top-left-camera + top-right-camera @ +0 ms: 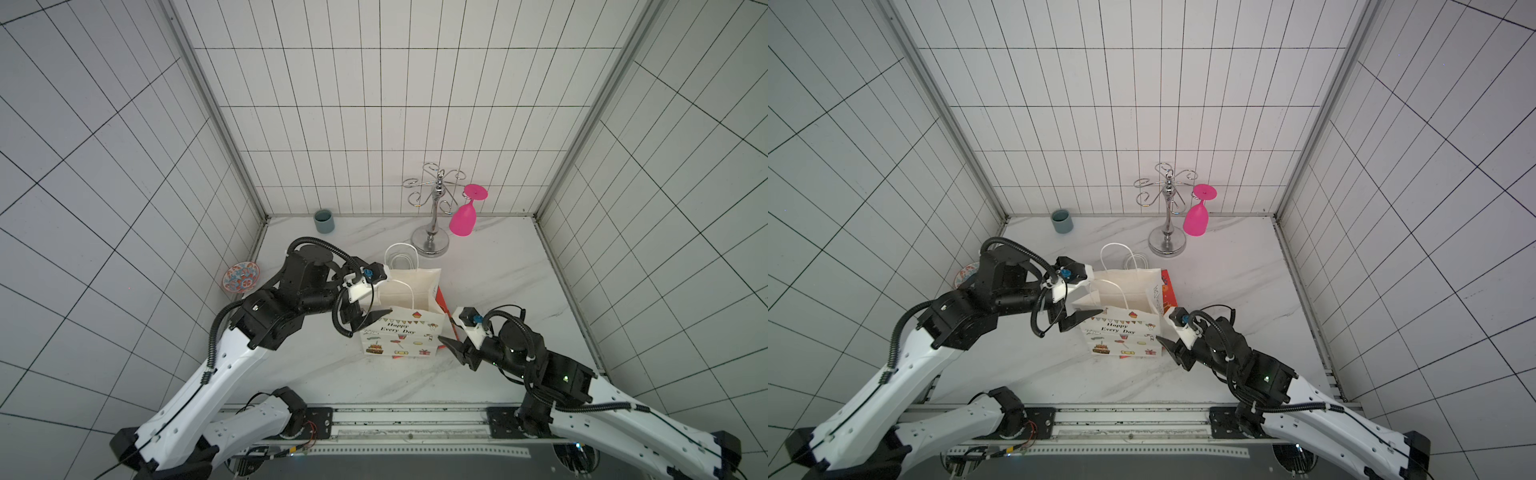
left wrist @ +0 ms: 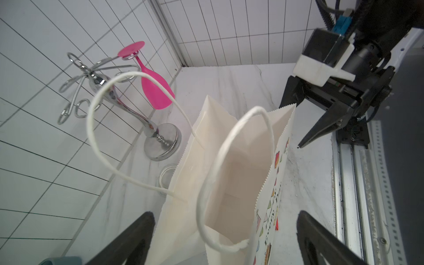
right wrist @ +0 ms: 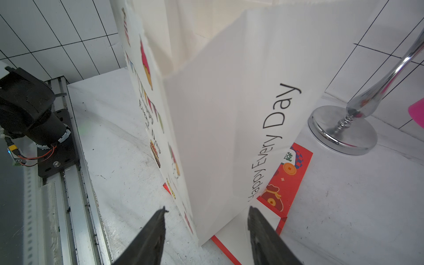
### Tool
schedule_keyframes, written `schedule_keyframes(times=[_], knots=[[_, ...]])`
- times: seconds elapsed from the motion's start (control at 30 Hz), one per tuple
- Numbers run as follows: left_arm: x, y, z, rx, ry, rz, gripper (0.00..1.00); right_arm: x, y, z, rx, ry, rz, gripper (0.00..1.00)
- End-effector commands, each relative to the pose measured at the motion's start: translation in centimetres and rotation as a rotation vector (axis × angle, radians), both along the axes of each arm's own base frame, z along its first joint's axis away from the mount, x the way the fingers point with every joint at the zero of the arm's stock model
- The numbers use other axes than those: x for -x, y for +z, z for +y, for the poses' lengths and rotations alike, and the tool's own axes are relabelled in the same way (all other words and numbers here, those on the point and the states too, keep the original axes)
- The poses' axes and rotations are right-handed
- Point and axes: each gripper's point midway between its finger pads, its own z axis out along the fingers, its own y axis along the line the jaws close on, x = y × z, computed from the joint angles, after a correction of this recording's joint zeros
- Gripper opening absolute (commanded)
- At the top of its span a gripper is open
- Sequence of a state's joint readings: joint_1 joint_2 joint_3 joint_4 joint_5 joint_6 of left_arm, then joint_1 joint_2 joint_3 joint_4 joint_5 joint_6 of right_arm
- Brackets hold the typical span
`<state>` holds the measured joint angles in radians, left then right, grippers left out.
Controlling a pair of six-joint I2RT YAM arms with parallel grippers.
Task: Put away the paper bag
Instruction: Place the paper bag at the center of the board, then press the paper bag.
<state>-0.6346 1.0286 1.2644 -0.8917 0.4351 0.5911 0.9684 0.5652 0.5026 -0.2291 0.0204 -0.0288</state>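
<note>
The white paper bag (image 1: 401,332) (image 1: 1125,332), printed "Happy Every Day", stands upright with its mouth open in the middle of the marble table. My left gripper (image 1: 380,297) (image 2: 224,213) is wide open at the bag's upper left rim. Its fingers straddle the rim and the near cord handle (image 2: 206,183) without touching them. My right gripper (image 1: 449,332) (image 3: 207,208) is open low at the bag's right side. The bag's bottom corner (image 3: 202,229) sits between its fingertips, with a gap on each side.
A flat red printed packet (image 3: 289,174) (image 1: 441,300) lies under the bag's right side. Behind stand a chrome glass rack (image 1: 432,208) holding a pink wine glass (image 1: 463,218), and a grey-blue cup (image 1: 324,220). A patterned dish (image 1: 241,277) leans at the left wall.
</note>
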Motion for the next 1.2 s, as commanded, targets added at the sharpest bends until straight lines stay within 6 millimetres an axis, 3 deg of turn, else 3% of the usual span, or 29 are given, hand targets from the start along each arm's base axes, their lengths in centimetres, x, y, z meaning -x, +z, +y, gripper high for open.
schedule_keyframes(times=[0.0, 0.2, 0.47, 0.57, 0.77, 1.07, 1.17], knots=[[2.1, -2.0, -0.4, -0.070, -0.130, 0.056, 0.98, -0.2, 2.6, -0.1, -0.043, -0.005, -0.044, 0.58], [1.5, -3.3, -0.9, -0.111, -0.143, 0.059, 0.97, 0.0, 3.2, 0.6, -0.125, 0.011, -0.032, 0.58], [1.0, -5.1, -1.2, -0.143, -0.157, 0.053, 0.91, 0.7, 5.0, 2.0, -0.271, 0.088, -0.069, 0.66], [0.9, -5.0, -1.5, -0.137, -0.170, 0.050, 0.84, 0.2, 5.2, 2.2, -0.269, 0.087, -0.055, 0.67], [0.7, -5.1, -2.0, -0.138, -0.181, 0.057, 0.58, -0.2, 4.8, 2.7, -0.267, 0.110, -0.016, 0.66], [1.0, -5.6, -2.0, -0.156, -0.195, 0.071, 0.47, -0.1, 4.7, 1.0, -0.279, 0.093, -0.002, 0.66], [1.0, -5.7, -2.1, -0.159, -0.197, 0.072, 0.41, 0.4, 5.6, 1.1, -0.319, 0.154, 0.015, 0.66]])
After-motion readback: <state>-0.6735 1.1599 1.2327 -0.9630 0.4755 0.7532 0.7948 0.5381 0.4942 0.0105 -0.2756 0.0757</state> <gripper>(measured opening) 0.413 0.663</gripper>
